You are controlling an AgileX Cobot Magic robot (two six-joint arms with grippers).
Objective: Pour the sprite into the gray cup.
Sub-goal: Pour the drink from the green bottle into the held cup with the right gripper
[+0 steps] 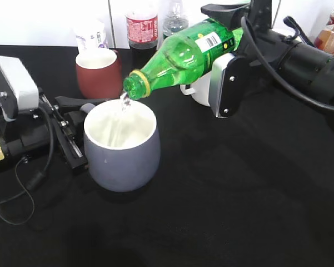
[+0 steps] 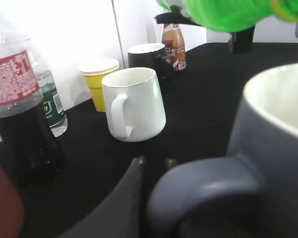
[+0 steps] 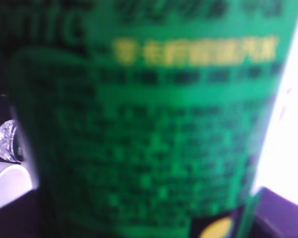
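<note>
The sprite is tilted with its open mouth down to the left, just above the gray cup. A thin clear stream falls from the mouth into the cup's white inside. My right gripper is shut on the bottle's labelled body, which fills the right wrist view as a green blur. My left gripper sits at the cup's left side, shut on its loop handle. In the left wrist view the fingers flank the handle, and the sprite hangs above the cup.
A brick-red mug, a cola bottle and a clear bottle stand at the back. A white mug, a yellow paper cup, a black mug and a brown drink bottle stand beyond the cup.
</note>
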